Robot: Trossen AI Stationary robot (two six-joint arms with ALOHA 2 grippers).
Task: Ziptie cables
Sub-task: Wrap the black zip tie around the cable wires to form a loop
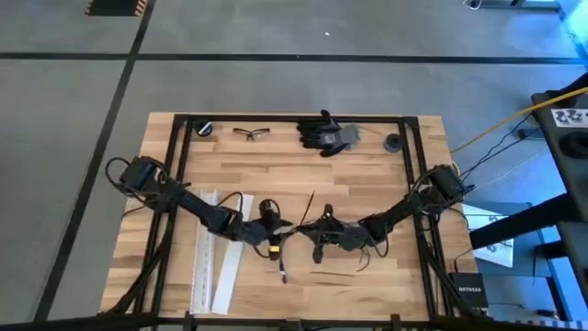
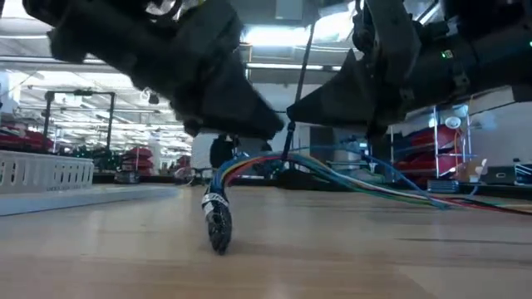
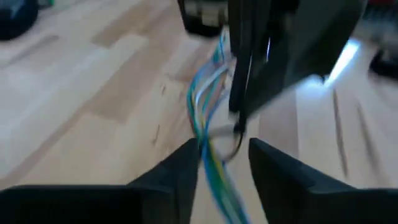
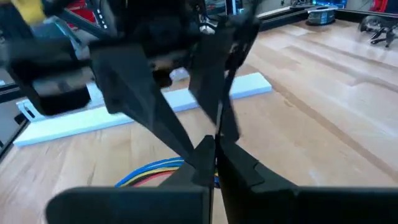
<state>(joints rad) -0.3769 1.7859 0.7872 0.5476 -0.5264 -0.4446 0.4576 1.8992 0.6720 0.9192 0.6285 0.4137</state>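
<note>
Left claw (image 3: 224,163) parted around cables (image 3: 205,112); right claw (image 4: 216,158) pinched shut

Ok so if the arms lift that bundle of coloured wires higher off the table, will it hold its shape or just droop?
Probably droop. The cables already sag in a long curve down to the table beyond the left gripper and right gripper, so they look floppy. The strands fan apart, so loose ends would likely splay further. Thin wires like these seem light.

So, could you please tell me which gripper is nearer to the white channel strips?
Left. The left gripper sits just right of the white channel strips; the right gripper lies farther right, past the cables.
</note>
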